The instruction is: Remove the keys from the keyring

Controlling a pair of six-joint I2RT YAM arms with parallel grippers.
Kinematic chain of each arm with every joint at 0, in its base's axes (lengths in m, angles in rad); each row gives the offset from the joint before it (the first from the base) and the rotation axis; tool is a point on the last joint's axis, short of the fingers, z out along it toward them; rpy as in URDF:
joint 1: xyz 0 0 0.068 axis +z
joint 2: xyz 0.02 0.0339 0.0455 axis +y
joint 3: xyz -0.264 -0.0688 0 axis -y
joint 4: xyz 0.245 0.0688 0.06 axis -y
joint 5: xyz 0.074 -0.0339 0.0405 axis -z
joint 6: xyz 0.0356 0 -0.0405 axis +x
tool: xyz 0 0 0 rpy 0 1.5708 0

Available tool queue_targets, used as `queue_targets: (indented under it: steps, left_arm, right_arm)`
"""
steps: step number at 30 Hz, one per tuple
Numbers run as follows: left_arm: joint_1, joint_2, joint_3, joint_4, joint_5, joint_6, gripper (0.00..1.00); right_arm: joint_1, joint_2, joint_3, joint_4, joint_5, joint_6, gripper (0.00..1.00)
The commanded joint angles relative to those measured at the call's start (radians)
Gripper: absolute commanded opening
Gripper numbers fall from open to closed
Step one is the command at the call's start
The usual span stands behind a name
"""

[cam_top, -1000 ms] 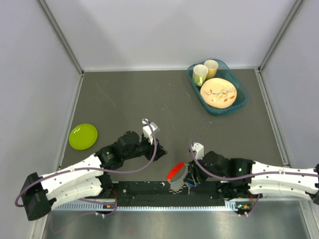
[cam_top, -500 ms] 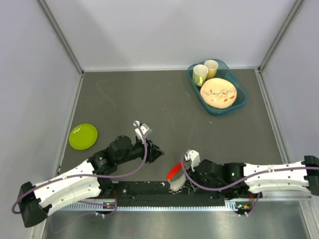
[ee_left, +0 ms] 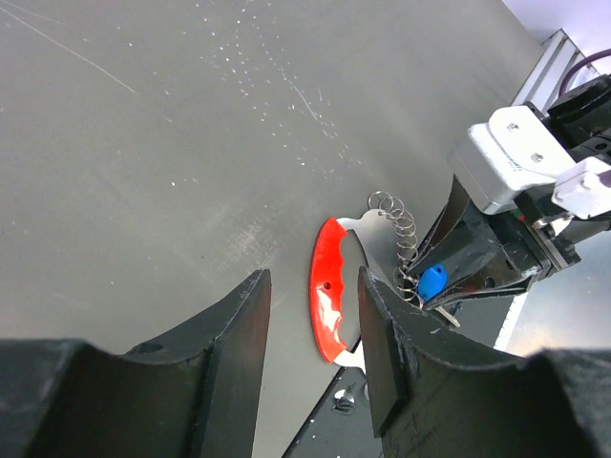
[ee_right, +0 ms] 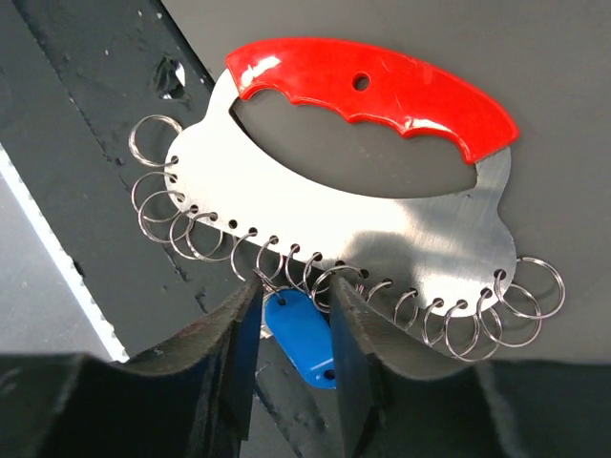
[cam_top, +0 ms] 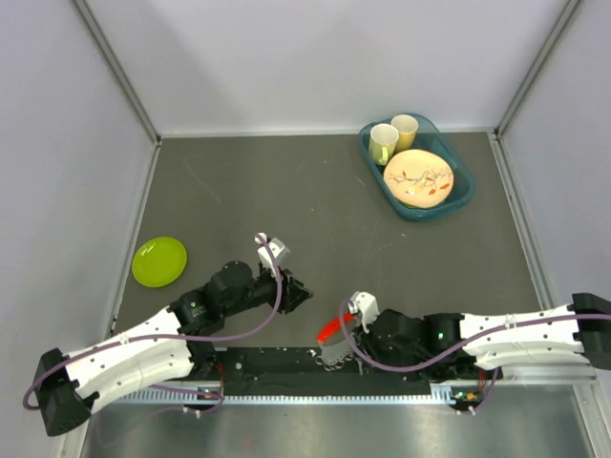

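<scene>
The key holder is a silver metal plate (ee_right: 382, 219) with a red handle (cam_top: 330, 329), also in the left wrist view (ee_left: 325, 296). It lies at the table's near edge, partly over the black base strip. Several thin wire keyrings (ee_right: 158, 205) hang from holes along its edge. A blue plastic tag (ee_right: 304, 339) hangs from one ring. A silver key shows beside the blue tag. My right gripper (ee_right: 294, 291) sits at the ringed edge, its fingers closing on both sides of the blue tag (ee_left: 431, 281). My left gripper (ee_left: 313, 277) is open and empty, well above the table just left of the red handle.
A small green plate (cam_top: 159, 260) lies at the far left. A teal tray (cam_top: 465, 196) at the back right holds two cups and a patterned dish. The black base strip (cam_top: 277, 367) and a metal rail run along the near edge.
My right gripper has come down to the holder's ringed edge and onto the blue tag. The holder has barely moved. My left gripper has moved slightly left.
</scene>
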Motion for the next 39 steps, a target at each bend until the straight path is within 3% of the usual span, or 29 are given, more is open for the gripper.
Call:
queue_targets:
  steps: [1,6,10,13,20,30,35,37,39]
  left_arm:
    - [-0.001,-0.004,-0.008,0.050,-0.006,-0.017,0.46]
    - [-0.001,-0.002,-0.006,0.050,-0.009,-0.015,0.46]
    - [-0.001,-0.004,-0.006,0.051,-0.012,-0.014,0.46]
    - [-0.001,-0.004,-0.009,0.053,-0.015,-0.012,0.46]
    - [-0.001,0.001,-0.011,0.051,-0.018,-0.018,0.46]
    - [-0.001,-0.024,-0.009,0.033,-0.038,-0.023,0.46]
    - [0.001,-0.031,-0.006,0.024,-0.046,-0.021,0.46]
    - [-0.001,-0.034,-0.008,0.022,-0.047,-0.021,0.46]
    - [0.001,-0.031,-0.008,0.024,-0.049,-0.021,0.46]
  right_arm:
    - [0.017,0.002,0.036,0.072,-0.005,-0.027,0.31]
    - [0.024,-0.007,0.033,0.096,-0.029,-0.050,0.21]
    - [0.022,-0.031,0.035,0.103,-0.060,-0.069,0.34]
    - [0.022,-0.044,0.025,0.117,-0.075,-0.089,0.38]
    - [0.022,-0.044,0.021,0.151,-0.111,-0.118,0.38]
    - [0.022,0.093,0.047,0.183,-0.098,-0.121,0.38]
    - [0.024,0.105,0.045,0.185,-0.106,-0.112,0.27]
    - [0.022,0.093,0.039,0.185,-0.106,-0.115,0.14]
    - [0.022,0.059,0.033,0.195,-0.118,-0.121,0.06]
